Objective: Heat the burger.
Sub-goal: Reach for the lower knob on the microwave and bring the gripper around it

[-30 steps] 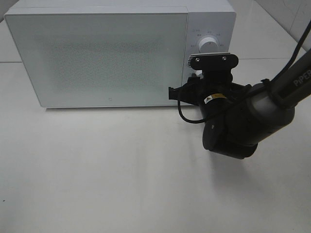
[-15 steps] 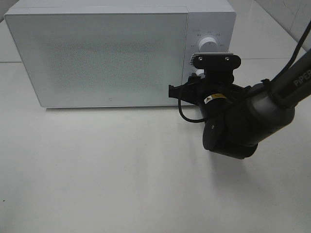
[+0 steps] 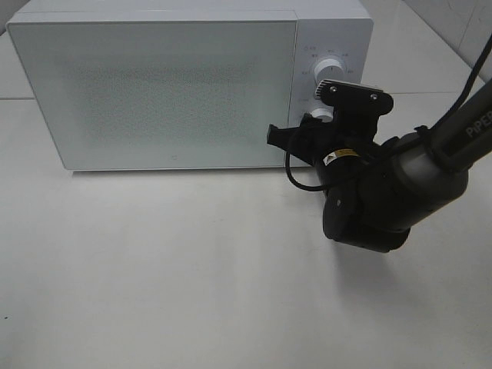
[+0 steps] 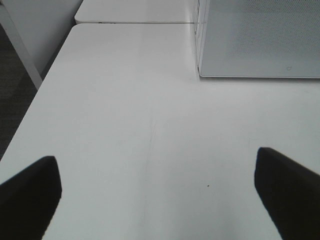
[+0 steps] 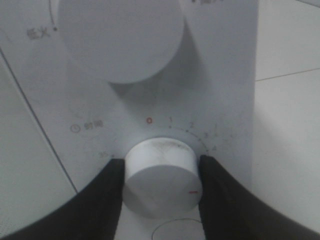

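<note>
The burger is out of view; the white microwave [image 3: 154, 84] has its door shut. My right gripper [image 5: 162, 182] is shut on the lower timer knob [image 5: 161, 177], one black finger on each side of it. The knob's red mark points to the lower right of the dial in the right wrist view. In the high view the right arm [image 3: 369, 192] reaches the control panel at the lower knob [image 3: 316, 117]. My left gripper [image 4: 159, 200] is open and empty over bare white table, away from the microwave [image 4: 260, 40].
The upper knob [image 3: 330, 68] sits above the held one and also shows in the right wrist view [image 5: 120, 37]. The white table [image 3: 154, 269] spreads in front of the microwave. The table's edge [image 4: 30, 115] drops off beside the left gripper.
My right wrist has rolled clockwise with its fingers on the timer knob; the wrist camera mount has tilted and shifted right. The microwave has not moved.
</note>
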Robot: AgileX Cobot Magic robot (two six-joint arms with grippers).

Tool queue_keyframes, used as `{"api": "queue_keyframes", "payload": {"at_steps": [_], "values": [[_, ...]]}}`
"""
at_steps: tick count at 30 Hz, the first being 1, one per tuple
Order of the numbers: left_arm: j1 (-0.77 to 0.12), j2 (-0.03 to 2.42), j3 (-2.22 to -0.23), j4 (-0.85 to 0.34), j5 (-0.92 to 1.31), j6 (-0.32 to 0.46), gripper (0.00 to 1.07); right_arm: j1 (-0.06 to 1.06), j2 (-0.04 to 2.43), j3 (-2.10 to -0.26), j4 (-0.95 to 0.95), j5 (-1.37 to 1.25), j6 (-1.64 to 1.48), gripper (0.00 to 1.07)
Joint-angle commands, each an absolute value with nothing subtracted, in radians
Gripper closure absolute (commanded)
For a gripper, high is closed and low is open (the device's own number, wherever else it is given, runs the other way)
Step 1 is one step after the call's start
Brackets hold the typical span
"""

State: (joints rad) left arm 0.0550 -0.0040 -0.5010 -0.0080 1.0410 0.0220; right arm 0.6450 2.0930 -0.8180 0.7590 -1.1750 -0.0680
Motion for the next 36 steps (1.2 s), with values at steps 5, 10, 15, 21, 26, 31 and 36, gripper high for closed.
{"api": "queue_keyframes", "payload": {"at_steps": [5, 10, 15, 21, 26, 31, 36], "values": [[0.06, -0.03, -0.504, -0.011, 1.031, 0.023, 0.04, 0.644, 2.086, -0.833, 0.629, -1.255, 0.167, 0.99], [0.06, -0.03, -0.504, -0.011, 1.031, 0.023, 0.04, 0.644, 2.086, -0.833, 0.603, -1.284, 0.323, 0.99], [0.06, -0.03, -0.504, -0.011, 1.031, 0.023, 0.04, 0.644, 2.086, -0.833, 0.603, -1.331, 0.532, 0.98], [0.06, -0.03, -0.504, -0.011, 1.031, 0.023, 0.04, 0.644, 2.086, -0.828, 0.606, -1.358, 0.682, 0.98], [0.06, -0.03, -0.504, -0.011, 1.031, 0.023, 0.04, 0.644, 2.086, -0.828, 0.612, -1.358, 0.778, 0.99], [0.06, -0.03, -0.504, -0.011, 1.031, 0.023, 0.04, 0.64, 2.086, -0.828, 0.613, -1.358, 0.715, 1.0], [0.06, -0.03, -0.504, -0.011, 1.031, 0.023, 0.04, 0.64, 2.086, -0.828, 0.617, -1.36, 0.762, 1.0]]}}
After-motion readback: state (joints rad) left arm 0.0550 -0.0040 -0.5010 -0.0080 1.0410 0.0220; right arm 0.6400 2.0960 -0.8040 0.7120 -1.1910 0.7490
